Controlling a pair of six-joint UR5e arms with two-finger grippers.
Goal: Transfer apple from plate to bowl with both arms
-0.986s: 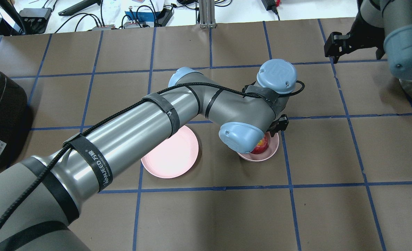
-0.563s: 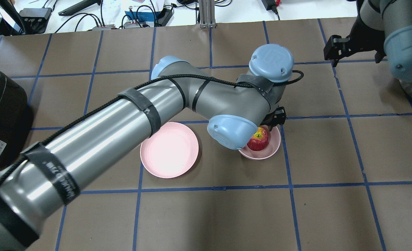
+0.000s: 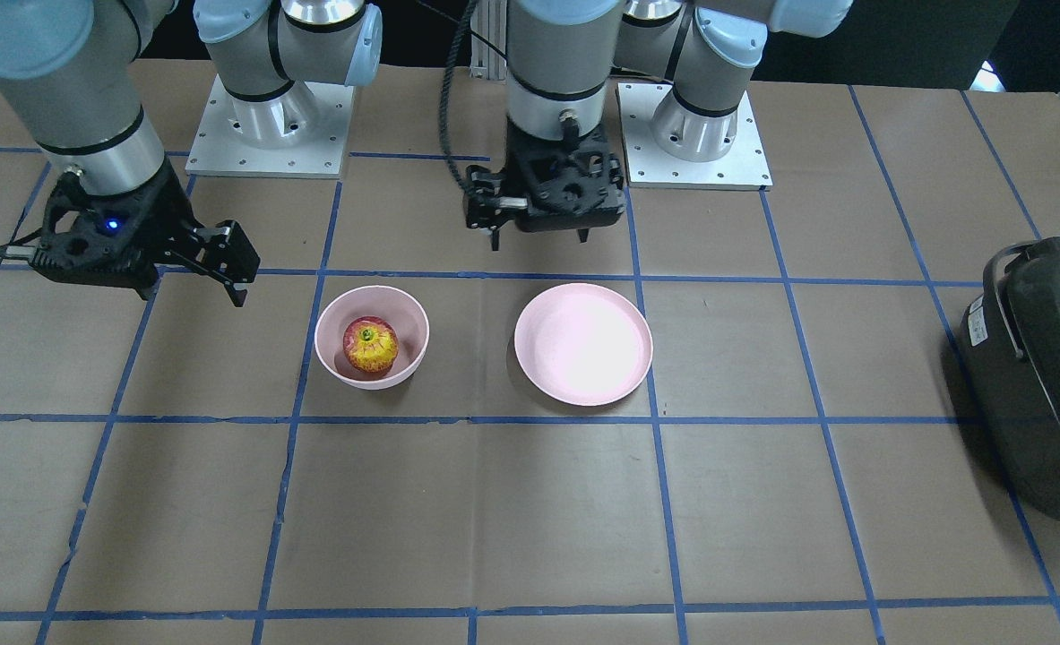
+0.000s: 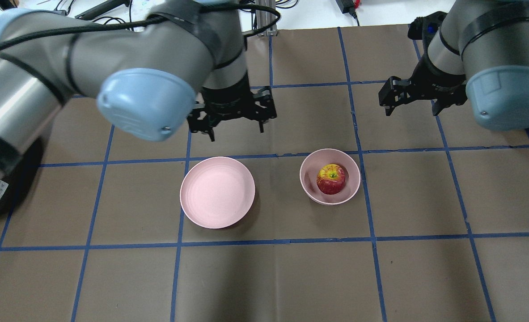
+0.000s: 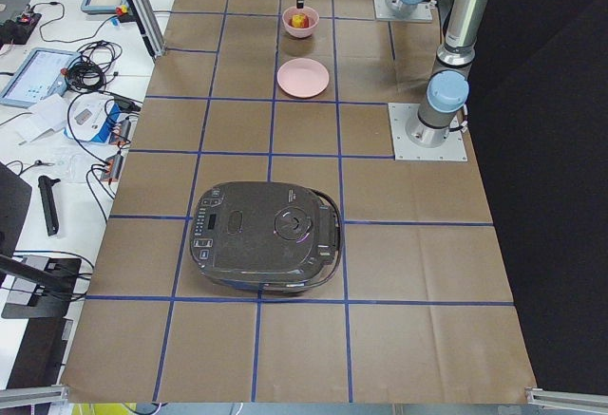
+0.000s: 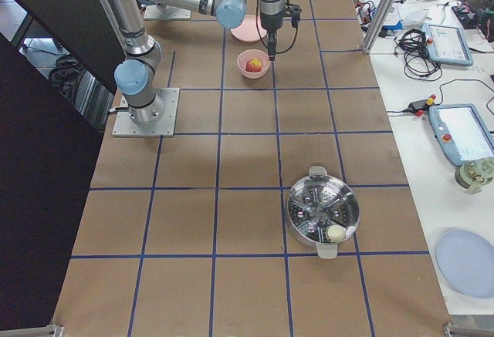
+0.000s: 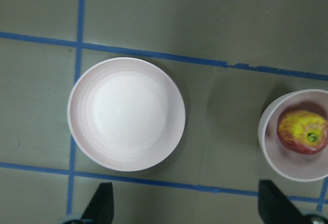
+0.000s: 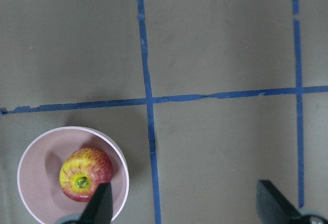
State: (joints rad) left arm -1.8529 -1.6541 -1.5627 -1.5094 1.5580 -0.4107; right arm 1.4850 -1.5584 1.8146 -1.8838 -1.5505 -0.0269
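The red-and-yellow apple lies inside the deep pink bowl, stem dimple up. The flat pink plate sits to the bowl's left with nothing on it. My left gripper hangs open and empty above the table, just beyond the plate's far edge. My right gripper is open and empty, raised beyond and to the right of the bowl. The front view shows the apple, bowl, plate, left gripper and right gripper. The left wrist view looks down on the plate and apple.
A black rice cooker stands at the table's left end. A steel steamer pot stands far off towards the right end. Blue tape lines grid the brown table. Cables and devices lie on the white bench beyond the far edge.
My left arm has lifted off the bowl and swung back left to beyond the plate, leaving the apple in the bowl. My right gripper has shifted a little left and nearer.
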